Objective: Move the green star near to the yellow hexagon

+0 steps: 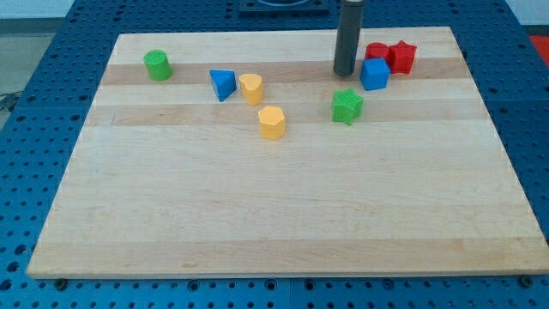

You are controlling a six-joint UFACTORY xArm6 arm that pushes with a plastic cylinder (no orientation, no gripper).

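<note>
The wooden desk (283, 215) fills most of the view and rests on a blue perforated base (34, 154). The dark rod descends from the view's top; my tip (345, 74) sits on the desk just to the left of the blue cube (374, 75) and above the green star (346, 106), apart from it. The end effector is a rod without jaws, so no jaw state applies. The green star lies right of centre, well apart from the yellow hexagon (272, 123) to its left. A yellow heart-like block (250, 88) and a blue triangular block (222, 84) stand above-left of the hexagon. A green cylinder (157, 65) occupies the top left. Two red blocks (392, 56) touch behind the blue cube.
</note>
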